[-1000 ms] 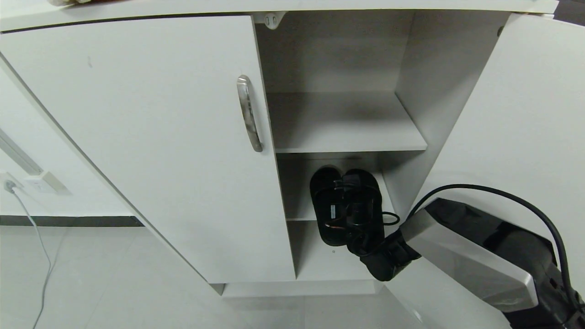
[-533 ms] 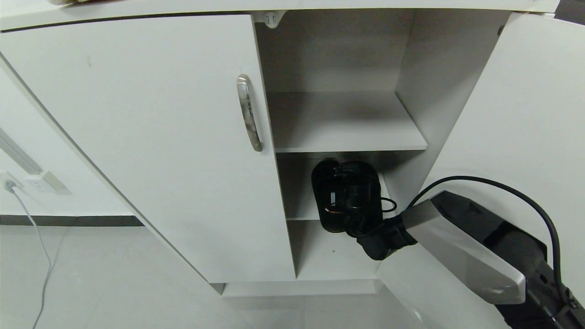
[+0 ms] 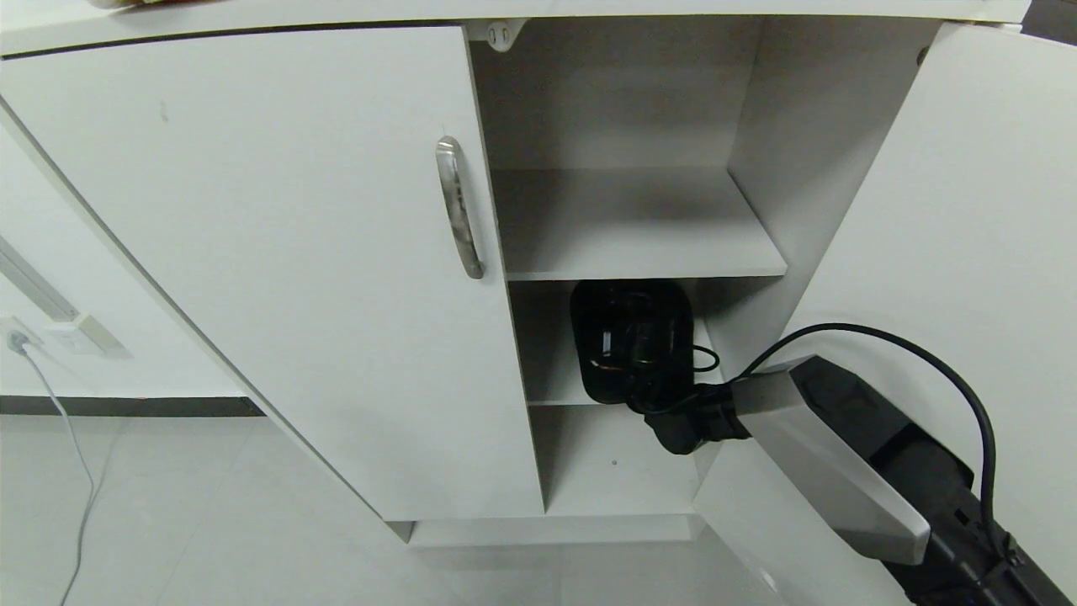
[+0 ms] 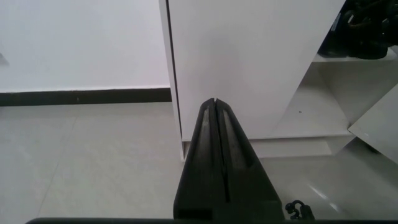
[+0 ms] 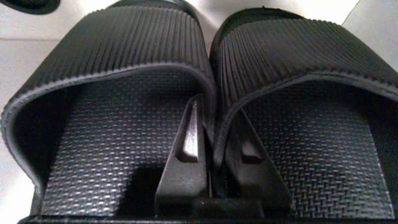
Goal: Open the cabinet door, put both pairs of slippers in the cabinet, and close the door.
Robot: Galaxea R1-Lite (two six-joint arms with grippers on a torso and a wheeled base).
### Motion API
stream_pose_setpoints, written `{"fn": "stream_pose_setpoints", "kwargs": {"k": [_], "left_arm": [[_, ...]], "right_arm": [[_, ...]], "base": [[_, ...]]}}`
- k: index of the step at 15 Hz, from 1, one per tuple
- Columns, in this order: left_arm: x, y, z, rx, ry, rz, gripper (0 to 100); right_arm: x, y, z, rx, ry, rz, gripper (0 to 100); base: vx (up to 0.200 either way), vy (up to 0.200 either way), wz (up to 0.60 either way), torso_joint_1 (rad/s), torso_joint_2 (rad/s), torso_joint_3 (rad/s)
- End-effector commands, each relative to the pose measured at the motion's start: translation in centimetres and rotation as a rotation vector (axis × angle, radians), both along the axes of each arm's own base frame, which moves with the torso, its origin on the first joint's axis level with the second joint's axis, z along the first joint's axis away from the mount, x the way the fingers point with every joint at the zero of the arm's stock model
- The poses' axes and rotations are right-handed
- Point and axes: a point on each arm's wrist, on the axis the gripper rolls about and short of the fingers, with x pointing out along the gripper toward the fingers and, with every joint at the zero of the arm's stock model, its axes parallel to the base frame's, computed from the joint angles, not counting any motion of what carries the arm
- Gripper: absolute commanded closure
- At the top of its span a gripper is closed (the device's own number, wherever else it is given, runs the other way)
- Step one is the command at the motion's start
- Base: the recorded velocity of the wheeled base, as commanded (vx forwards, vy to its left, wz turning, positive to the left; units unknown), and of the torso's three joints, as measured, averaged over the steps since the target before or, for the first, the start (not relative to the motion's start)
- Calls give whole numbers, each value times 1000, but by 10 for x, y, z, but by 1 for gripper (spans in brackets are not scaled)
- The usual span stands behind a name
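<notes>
Right wrist view: black ribbed slippers (image 5: 140, 59)

You can count one cabinet (image 3: 799, 126) with two doors (image 3: 252, 252), one handle (image 3: 458, 210) and two shelves (image 3: 631, 223). There are two black slippers (image 5: 124, 93), one pair, part of a third, and two claws: left claw (image 4: 213, 102), right claw (image 5: 216, 118).

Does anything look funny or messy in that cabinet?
Nothing stands out. The two held slippers are side by side, neat and level, and the right gripper pinches them together just inside the cabinet. The right door is open, and that suits the job.
</notes>
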Motion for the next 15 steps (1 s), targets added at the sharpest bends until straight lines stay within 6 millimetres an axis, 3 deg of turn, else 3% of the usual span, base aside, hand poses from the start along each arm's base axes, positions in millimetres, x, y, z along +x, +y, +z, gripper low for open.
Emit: {"fn": "stream_pose_setpoints", "kwargs": {"k": [1, 5, 11, 12, 15], "left_arm": [[0, 0, 0, 0, 1, 0, 100], [0, 0, 0, 0, 1, 0, 100], [0, 0, 0, 0, 1, 2, 100], [0, 0, 0, 0, 1, 2, 100], [0, 0, 0, 0, 1, 2, 100]], "right_arm": [[0, 1, -5, 0, 8, 1, 100], [-2, 0, -11, -13, 29, 1, 100], [-7, 0, -4, -5, 26, 5, 100], [-7, 1, -3, -4, 25, 5, 0], [-15, 0, 1, -15, 40, 13, 0]], "base": [[0, 0, 0, 0, 0, 0], [0, 0, 0, 0, 0, 0], [0, 0, 0, 0, 0, 0], [0, 0, 0, 0, 0, 0], [0, 0, 0, 0, 0, 0]]}}
